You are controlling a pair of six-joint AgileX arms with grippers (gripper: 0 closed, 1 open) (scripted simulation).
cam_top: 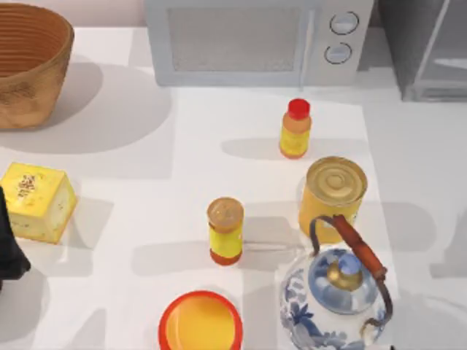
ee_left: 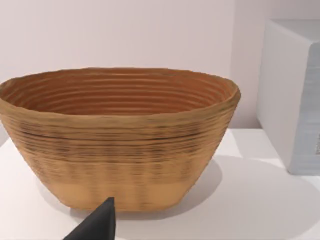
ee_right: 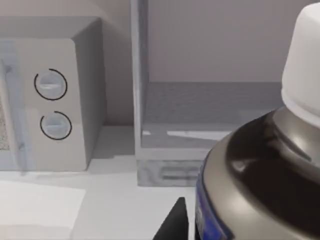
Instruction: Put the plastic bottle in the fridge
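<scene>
Your right wrist view carries the plastic bottle (ee_right: 260, 170) hard up against the camera: a dark, glossy rounded body with a white cap and a strip of blue label, cut off by the frame's edge. One dark fingertip (ee_right: 172, 222) of the right jaws pokes in just beside it; whether those jaws are clamped on the bottle cannot be told.

Ahead of the right jaws and beyond the bottle stands the fridge (ee_right: 200, 105), its door open and a grey shelf visible inside. In the top view the fridge (cam_top: 427, 47) is cropped at the counter's (cam_top: 146, 182) far right corner. The white microwave (ee_right: 50, 100) stands just beside it.

Your left arm (cam_top: 9, 248) sits at the counter's left edge, mostly out of frame. A single dark jaw tip (ee_left: 97, 225) shows before the woven basket (ee_left: 117, 135); the state of the left jaws cannot be told.
</scene>
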